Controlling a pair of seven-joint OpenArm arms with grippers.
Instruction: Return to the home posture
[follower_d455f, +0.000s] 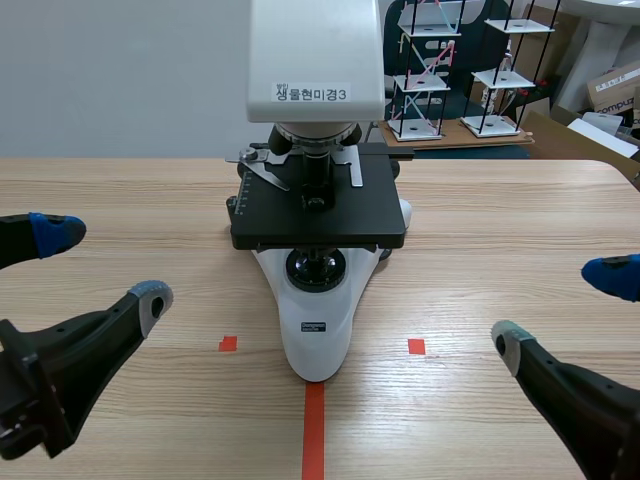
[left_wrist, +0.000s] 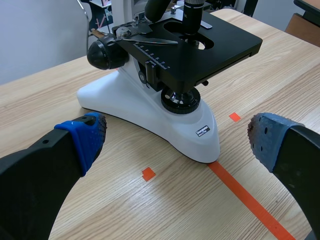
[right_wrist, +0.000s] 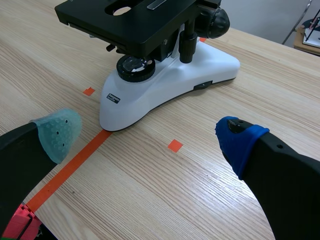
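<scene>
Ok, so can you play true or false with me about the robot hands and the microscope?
1. The left gripper is grabbing the microscope. False: it is open, holds nothing and does not touch the microscope.
2. The microscope stands on the table between the two grippers. True.
3. The right gripper is shut. False: its fingers are wide apart, with nothing between them.
4. The microscope has a white base and a black stage. True.
5. The orange-red tape line runs up to the front tip of the base. True.
</scene>
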